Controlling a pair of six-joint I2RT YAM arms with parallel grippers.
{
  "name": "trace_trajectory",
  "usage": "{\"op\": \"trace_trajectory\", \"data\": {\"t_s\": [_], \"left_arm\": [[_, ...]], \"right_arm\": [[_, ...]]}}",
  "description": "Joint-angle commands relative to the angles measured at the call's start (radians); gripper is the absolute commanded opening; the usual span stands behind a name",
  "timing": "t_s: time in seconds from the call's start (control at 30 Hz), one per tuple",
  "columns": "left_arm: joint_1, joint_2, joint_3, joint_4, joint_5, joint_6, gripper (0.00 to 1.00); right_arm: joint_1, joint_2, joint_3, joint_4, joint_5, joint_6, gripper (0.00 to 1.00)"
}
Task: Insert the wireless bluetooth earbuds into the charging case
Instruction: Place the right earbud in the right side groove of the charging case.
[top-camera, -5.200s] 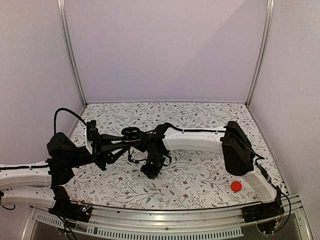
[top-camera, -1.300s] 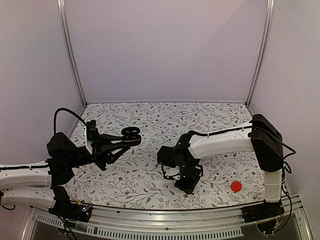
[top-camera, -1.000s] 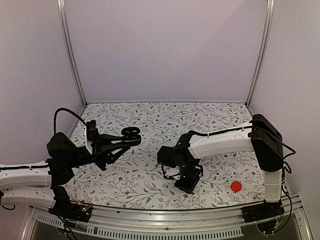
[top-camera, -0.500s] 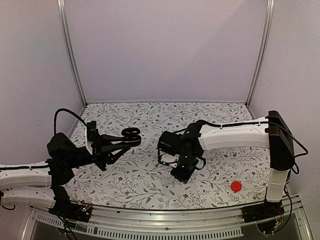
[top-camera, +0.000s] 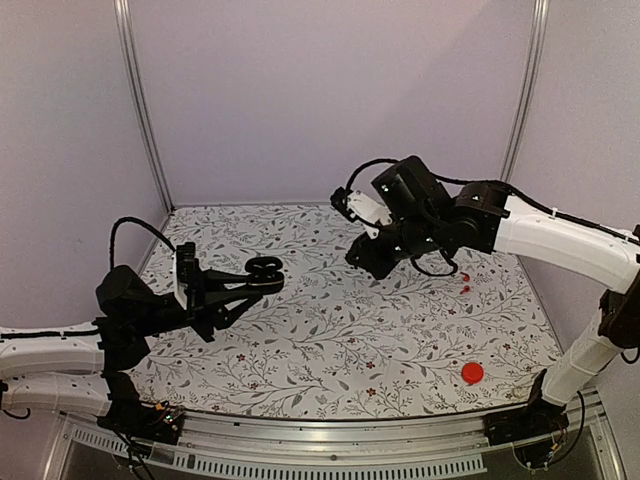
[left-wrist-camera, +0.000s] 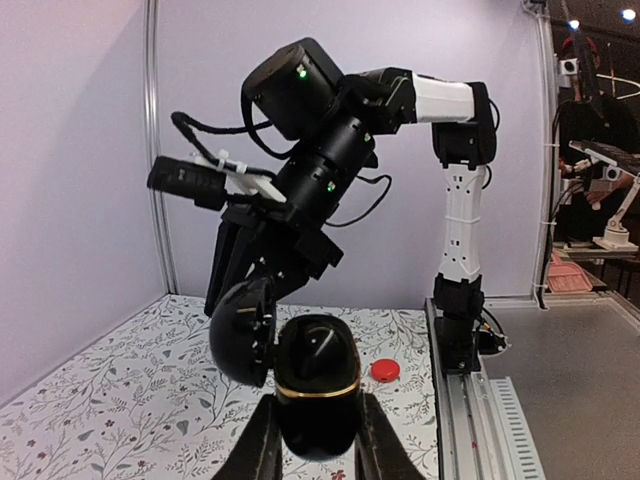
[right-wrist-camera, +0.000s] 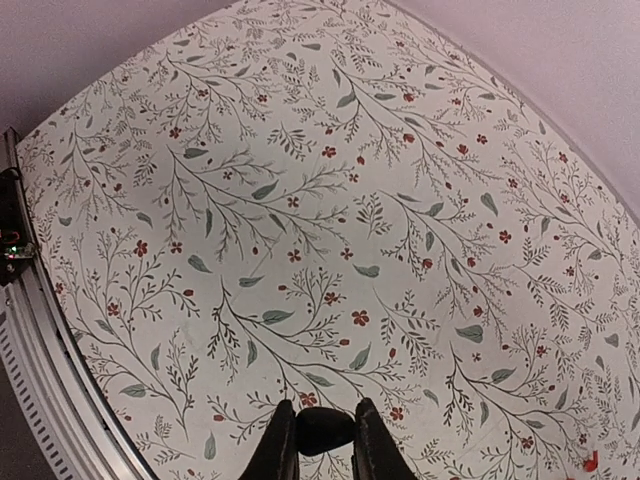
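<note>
left fingers (left-wrist-camera: 262, 450) are clamped on the base of the charging case (left-wrist-camera: 318, 385), holding it up in the air over the left part of the tabletop (top-camera: 330, 350), with its lid (left-wrist-camera: 243, 332) swung open to one side. right fingers (right-wrist-camera: 282, 442) are pinched on a small dark piece (right-wrist-camera: 322, 428), most likely an earbud, though it is too small and shadowed to be sure. they hang high over the far middle of the tabletop, near the case but apart from it, and in the left wrist view they show just behind the open lid. as a judgement, the task is partway: the case is open and presented, and one earbud seems to be in hand and close by, but it is not yet seated. the inside of the case faces away from every camera, so i cannot tell whether another earbud already sits in it. what is left is lining the piece over its pocket, pressing it in and letting go. a flat red disc (top-camera: 472, 373) lies near the front right edge, well apart from both arms.
</note>
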Motion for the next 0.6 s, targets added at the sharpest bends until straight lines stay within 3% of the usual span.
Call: {"op": "trace_trajectory", "data": {"t_s": [0.0, 0.2, 0.57], "left_arm": [[0.012, 0.017, 0.010, 0.029, 0.004, 0.006, 0.16], [0.012, 0.046, 0.028, 0.032, 0.033, 0.006, 0.16], [0.012, 0.082, 0.038, 0.052, 0.074, -0.001, 0.16]], "right_arm": [[-0.003, -0.100, -0.017, 0.182, -0.021, -0.067, 0.13], [-0.005, -0.207, -0.082, 0.369, -0.153, -0.107, 0.13], [-0.005, -0.294, -0.152, 0.549, -0.333, -0.142, 0.12]]}}
